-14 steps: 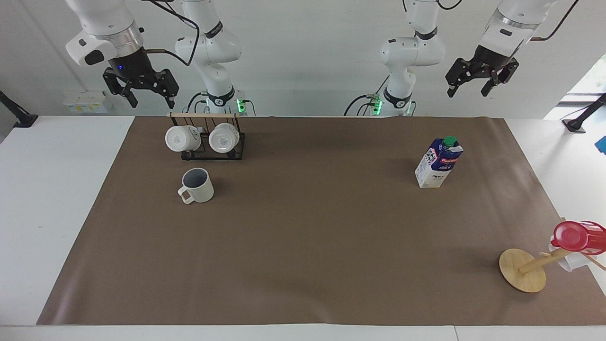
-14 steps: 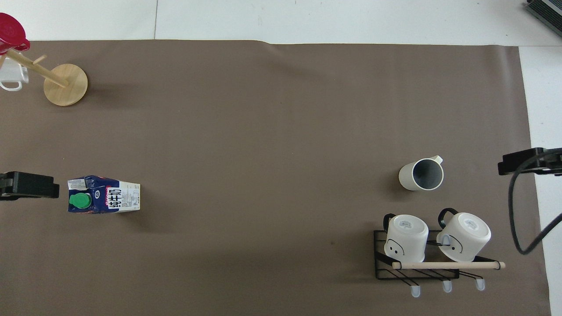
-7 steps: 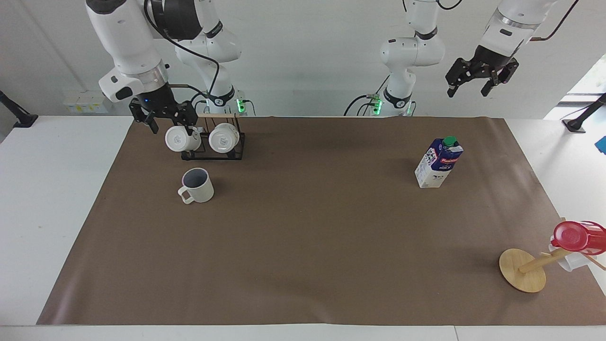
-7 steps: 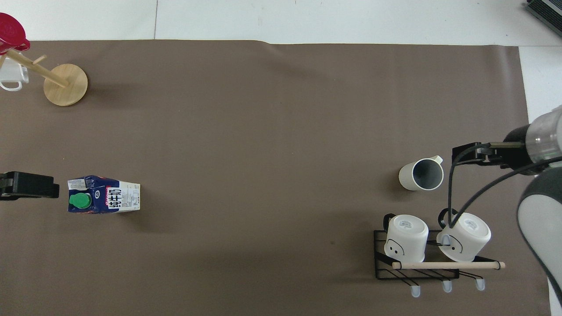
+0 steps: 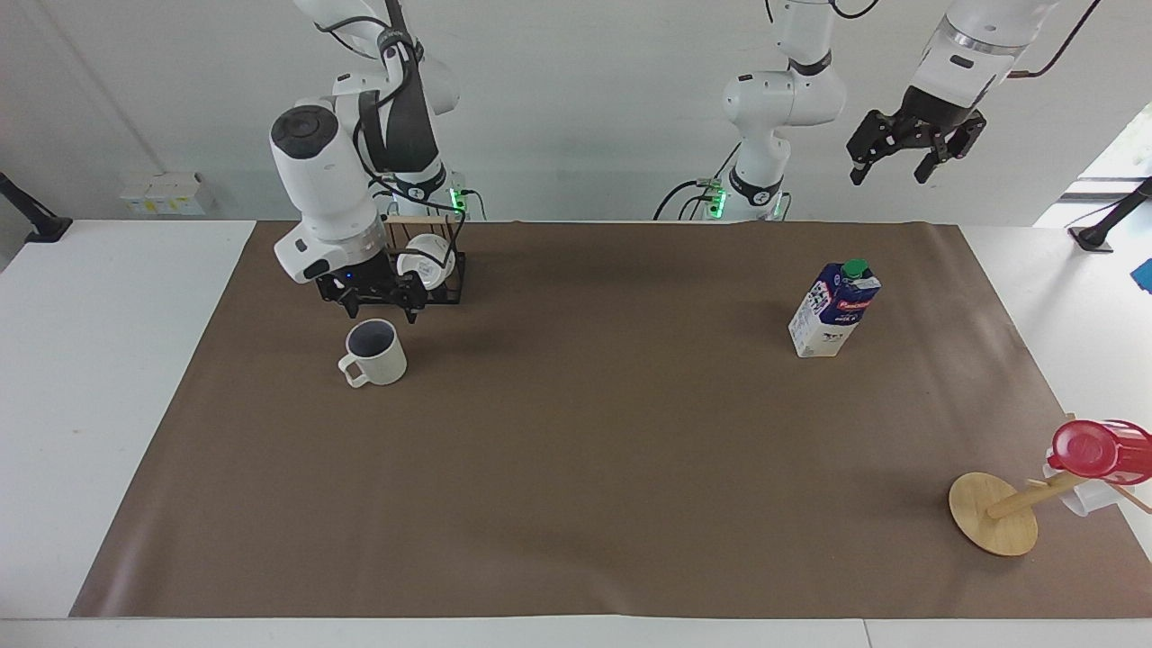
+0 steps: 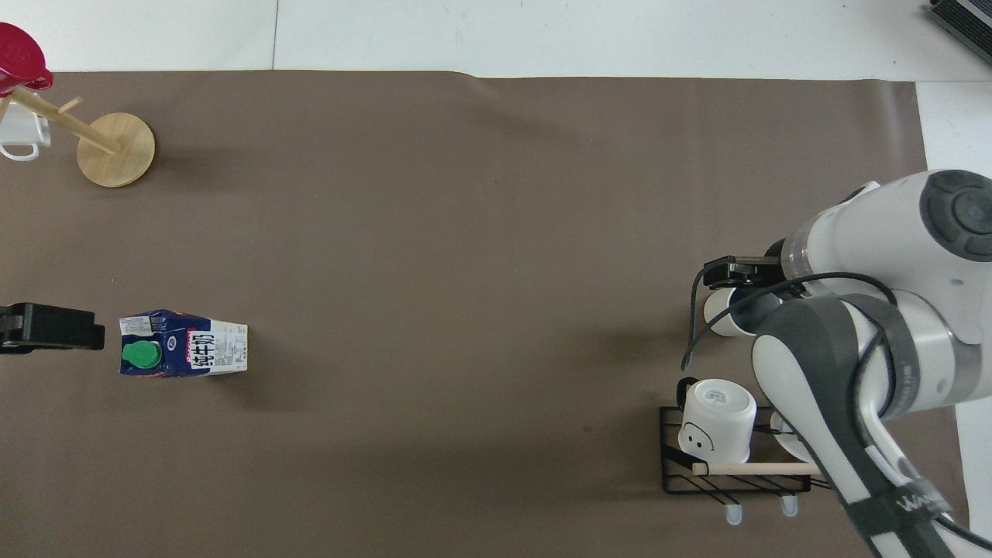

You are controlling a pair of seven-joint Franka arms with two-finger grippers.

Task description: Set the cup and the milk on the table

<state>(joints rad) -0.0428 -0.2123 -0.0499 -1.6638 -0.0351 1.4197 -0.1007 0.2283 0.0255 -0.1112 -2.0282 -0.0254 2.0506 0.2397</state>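
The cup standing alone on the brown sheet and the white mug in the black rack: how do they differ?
The cup stands upright on the table, its grey inside showing; the rack mug hangs tipped in the black rack, its stamped base showing. The cup is plain off-white; the rack mug carries a small black face. The open right gripper hovers over the cup, not the rack mug. Both are pale, cylindrical and handled.

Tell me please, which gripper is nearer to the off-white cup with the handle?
The right. The right gripper hangs open just above the cup, beside the mug rack. The left gripper waits open, high above the table's other end, past the milk.
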